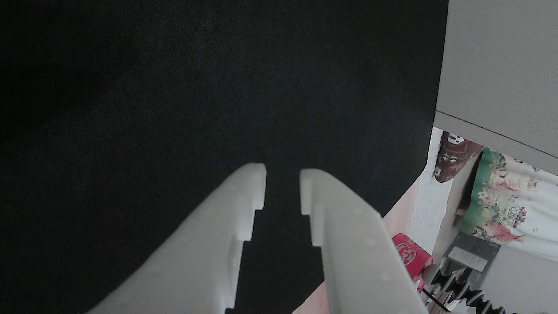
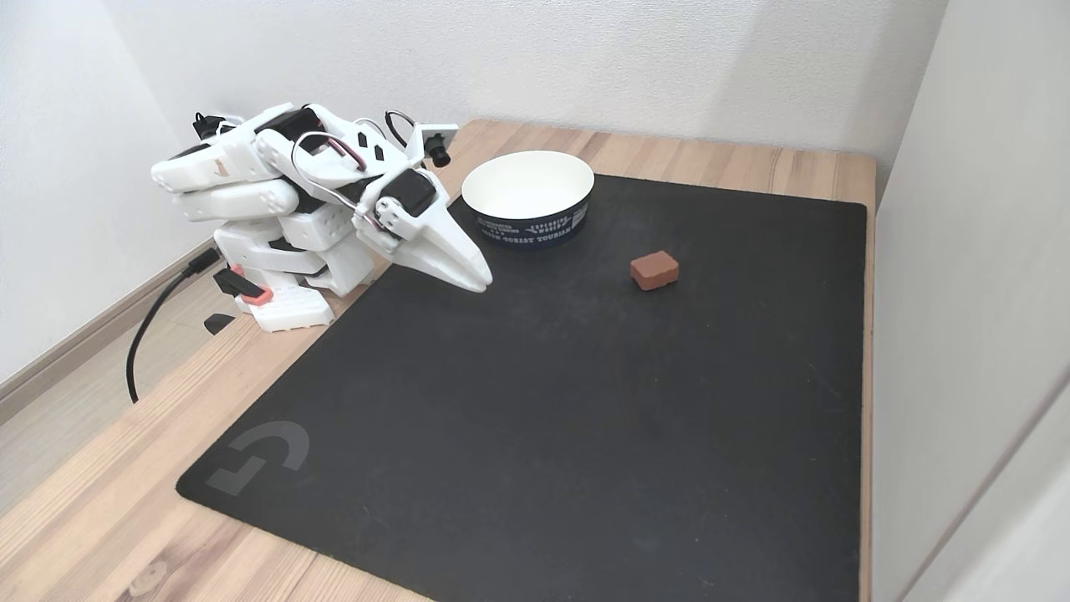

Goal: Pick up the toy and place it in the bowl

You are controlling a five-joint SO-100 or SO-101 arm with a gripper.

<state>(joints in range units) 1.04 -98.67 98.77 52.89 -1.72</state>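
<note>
The toy (image 2: 654,270), a small dark-red block, lies on the black mat (image 2: 585,401) to the right of the bowl. The bowl (image 2: 528,196) is round, white inside with a dark printed outer wall, and stands at the mat's far edge. My white arm is folded at the left of the fixed view, and its gripper (image 2: 481,280) points down at the mat just left of the bowl, well apart from the toy. In the other view the gripper (image 1: 282,187) hangs over bare mat with a narrow gap between its notched fingers (image 1: 244,205) and nothing held.
The mat covers most of a wooden table (image 2: 100,518). A pale wall panel (image 2: 961,293) borders the table's right side. A black cable (image 2: 155,318) trails off the left edge. Past the mat's edge, the other view shows a flat red packet (image 1: 409,255) and a small tripod (image 1: 462,292).
</note>
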